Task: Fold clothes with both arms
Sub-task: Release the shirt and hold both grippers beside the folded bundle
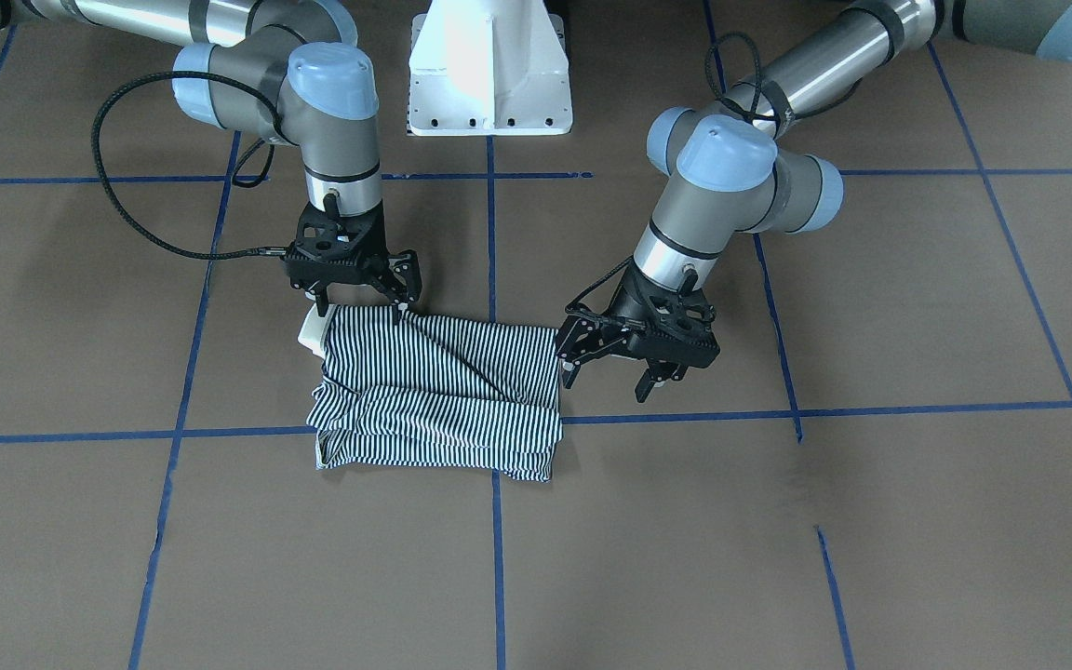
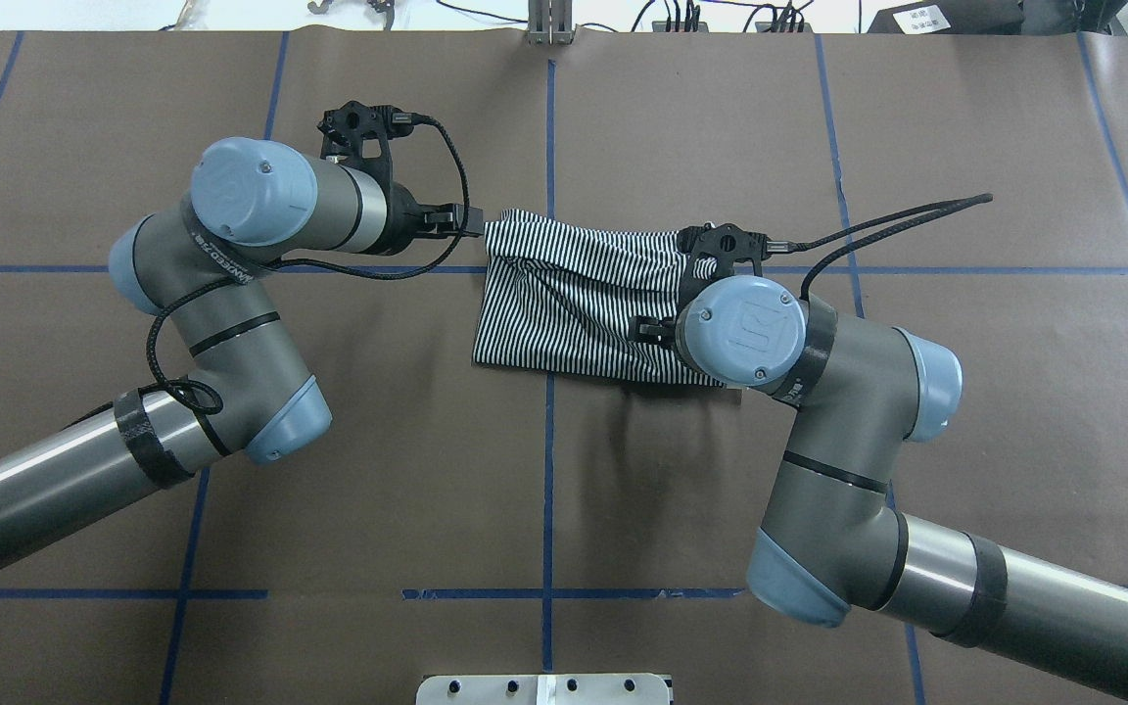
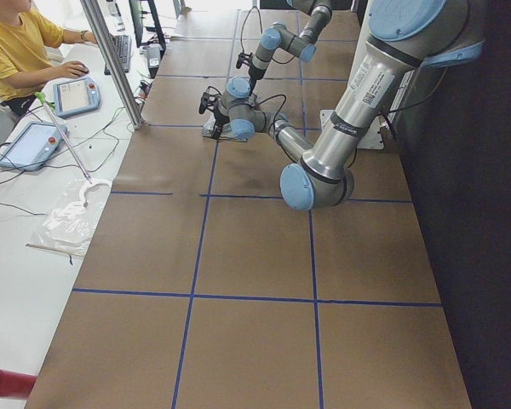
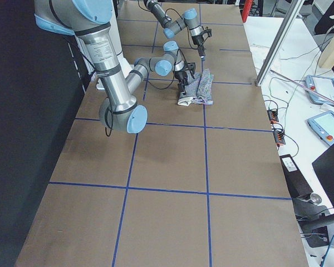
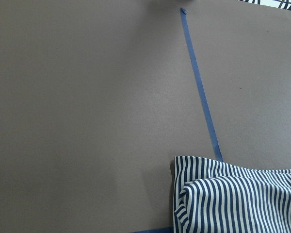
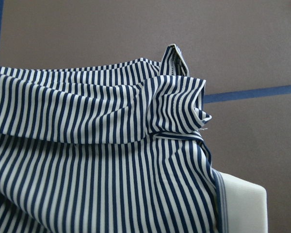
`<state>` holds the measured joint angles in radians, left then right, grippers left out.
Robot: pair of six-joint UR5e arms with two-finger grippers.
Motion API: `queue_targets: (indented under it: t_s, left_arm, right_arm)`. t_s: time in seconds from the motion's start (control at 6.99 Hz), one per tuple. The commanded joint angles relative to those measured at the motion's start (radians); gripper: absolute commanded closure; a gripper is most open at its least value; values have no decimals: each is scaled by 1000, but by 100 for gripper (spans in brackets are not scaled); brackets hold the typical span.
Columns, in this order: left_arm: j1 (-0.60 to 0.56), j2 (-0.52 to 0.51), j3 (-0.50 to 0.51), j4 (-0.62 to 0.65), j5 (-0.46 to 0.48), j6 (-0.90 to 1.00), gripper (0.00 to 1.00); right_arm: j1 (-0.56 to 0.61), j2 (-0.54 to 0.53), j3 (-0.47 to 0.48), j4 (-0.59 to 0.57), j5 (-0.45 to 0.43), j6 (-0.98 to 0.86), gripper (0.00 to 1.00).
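Shirt position: the polo shirt lies on the worktop in the middle, straddling a crossing of blue tape lines, between the two end effectors.
Done so far: the shirt is already gathered into a compact, roughly rectangular bundle several layers thick, with no sleeve sticking out, so I judge the main folds are made.
Left to do: the top layer is creased and ridged, one corner stands up in a small peak, and the cream collar pokes out at one end. It probably wants smoothing, or one more fold to tidy it.
Left end effector: fingers spread wide, holding nothing, just beside the shirt's end opposite the collar and apart from the cloth.
Right end effector: fingers look spread, tips above the collar-end corner and not touching the cloth. I see no fabric clamped between them.
Shirt markings: no badge, button or label shows on the folded faces, only the navy and white stripes.
Strap on left arm: white lettering, too small to read.
Joint cap on right arm: an embossed square mark, not legible.
Sticker on left arm tube: printed text, too small to read.
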<state>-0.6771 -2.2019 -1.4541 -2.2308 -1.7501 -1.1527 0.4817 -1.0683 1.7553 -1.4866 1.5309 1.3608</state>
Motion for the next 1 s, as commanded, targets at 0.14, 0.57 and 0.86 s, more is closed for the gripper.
queue_targets:
  t_s: [0.14, 0.57, 0.86]
  left_arm:
    - [-2, 2, 0, -15, 6, 4, 0]
    - [-4, 4, 0, -13, 6, 2, 0]
    - [-2, 13, -5, -15, 6, 2, 0]
  right_arm:
    - [-6, -22, -17, 40, 0, -16, 0]
    - [-24, -18, -56, 42, -3, -12, 0]
    - [-32, -13, -83, 55, -21, -11, 0]
